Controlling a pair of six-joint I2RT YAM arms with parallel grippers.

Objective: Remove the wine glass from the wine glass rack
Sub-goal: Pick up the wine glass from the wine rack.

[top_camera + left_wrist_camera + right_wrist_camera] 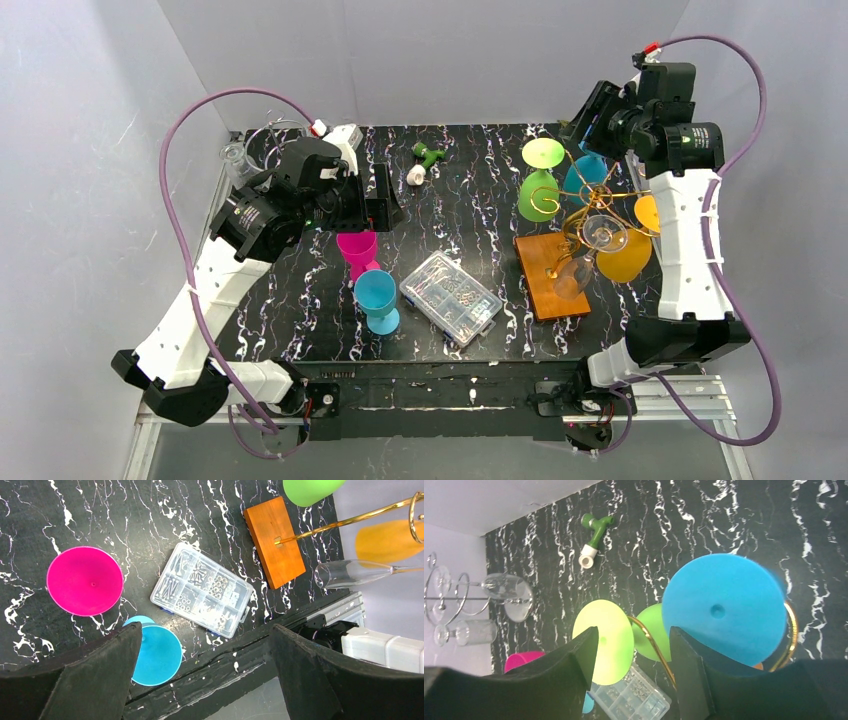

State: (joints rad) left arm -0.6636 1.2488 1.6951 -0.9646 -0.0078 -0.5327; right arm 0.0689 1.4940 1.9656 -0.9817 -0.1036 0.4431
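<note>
The golden wire rack [590, 205] stands on its orange-brown wooden base [553, 277] at the right. Hanging from it upside down are a green glass [540, 180], a blue glass [589, 176], an orange glass [630, 250] and a clear glass [603, 235]. My right gripper [587, 125] is open above the back of the rack. In the right wrist view its jaws [631, 632] frame a gold arm [651, 642], between the green foot [606, 640] and the blue foot [724, 610], touching neither. My left gripper [383, 197] is open and empty, high over the table's left.
A pink glass [357, 250] and a blue glass [378, 298] stand on the table under my left arm. A clear compartment box [450, 297] lies mid-table. A green and white fitting [428, 160] lies at the back. A silver rack with clear glasses [250, 150] stands back left.
</note>
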